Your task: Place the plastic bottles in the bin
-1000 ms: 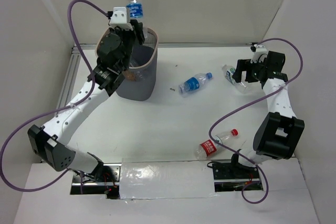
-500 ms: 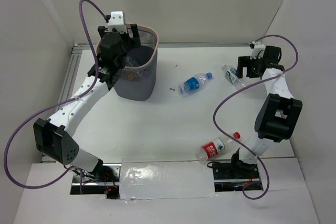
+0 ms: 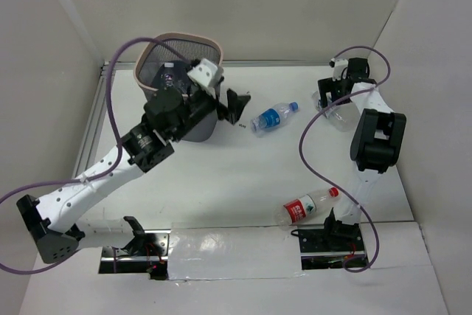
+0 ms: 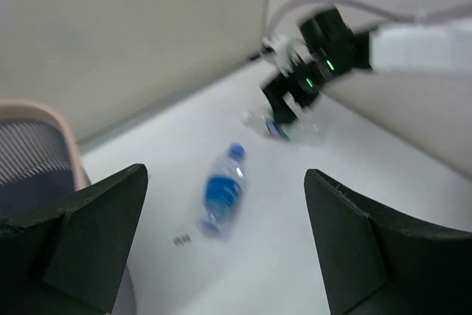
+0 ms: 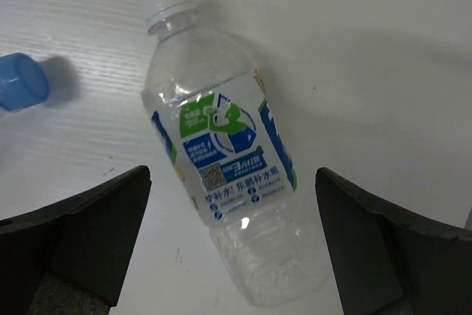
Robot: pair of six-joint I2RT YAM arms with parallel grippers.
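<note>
From above, my left tool (image 3: 237, 106) hangs just to the right of the tall dark grey mesh bin with a pale pinkish rim (image 3: 184, 36), which stands in the upper left of the frame. Its fingers are apart and hold nothing. The left wrist camera shows what the top view also does: between my two dark fingers (image 4: 81, 234), a small clear plastic bottle with a blue label and blue cap (image 4: 220, 198) lies on its side on the white worktop (image 3: 221, 175), with a tiny dark scrap (image 4: 179, 240) just left of it. This picture is blurred, so I cannot read the label.

My right tool (image 3: 330, 101) is in the upper right of the top view, over a clear bottle that is hard to see there. The right wrist camera gives it plainly: a clear plastic bottle with a white cap and a green-and-blue label (image 5: 221, 153), lying flat, cap toward the top of the frame. My fingers stand wide apart on both sides, not touching it.

Only the top view shows a clear bottle with a red label and red cap (image 3: 306, 206), lying at the lower right, well apart from both tools.
</note>
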